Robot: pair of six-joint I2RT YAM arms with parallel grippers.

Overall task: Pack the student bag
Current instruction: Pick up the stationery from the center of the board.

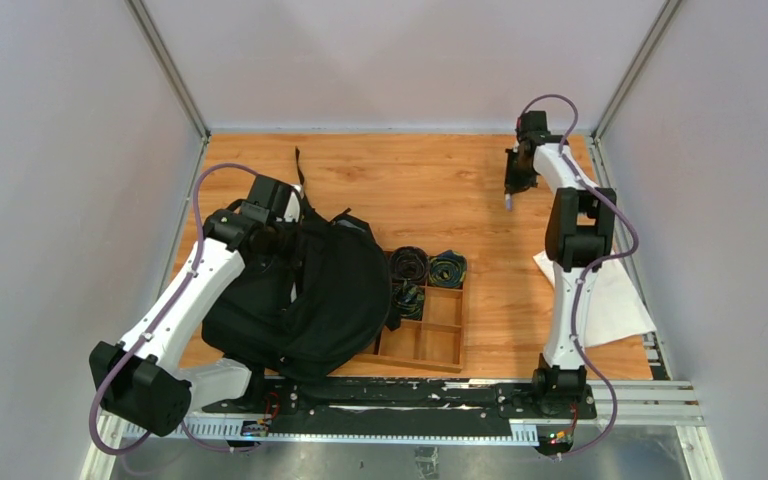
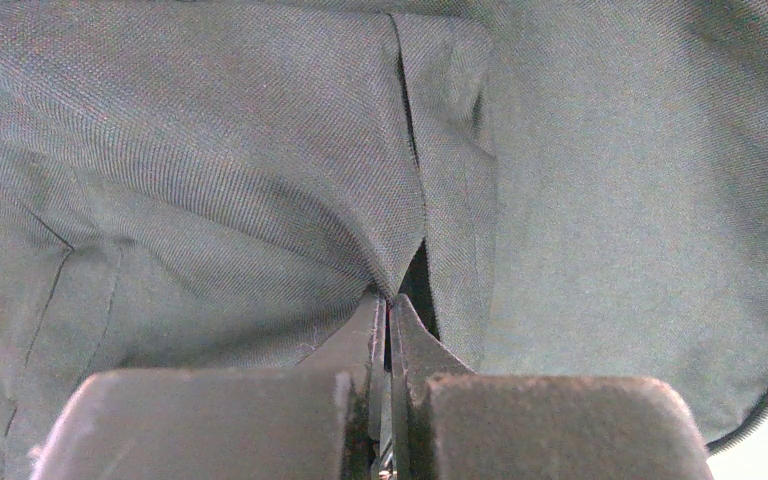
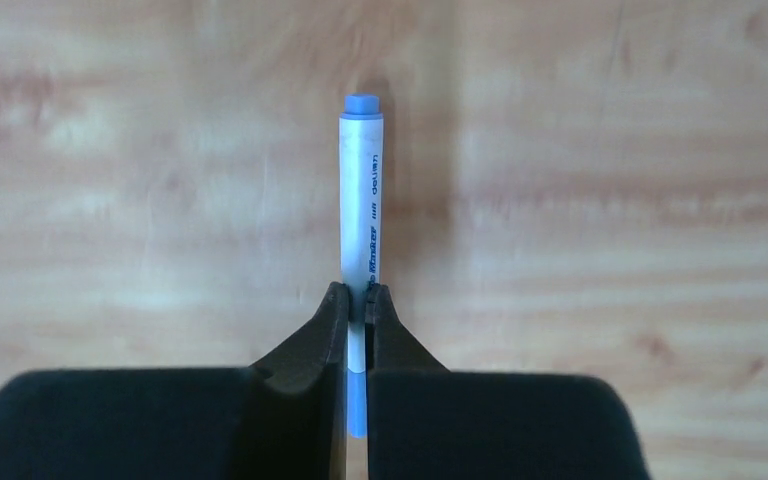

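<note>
My right gripper [image 3: 357, 300] has its jaws clamped on a white marker [image 3: 360, 190] with a blue cap, over the far right of the wooden table [image 1: 410, 180]. My left gripper [image 2: 388, 315] is pinched tight on a fold of the black bag [image 1: 335, 290]. The bag slumps at the table's left, against a wooden tray [image 1: 435, 340] holding dark rolled bundles [image 1: 447, 268]. A white sheet [image 1: 615, 300] lies near the right edge.

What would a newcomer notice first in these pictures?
The big black student bag slumps at the left of the table, its fabric pinched in the shut left tool. At the far right, the right tool is shut on a white marker with a blue cap. A wooden tray sits just right of the bag.
</note>
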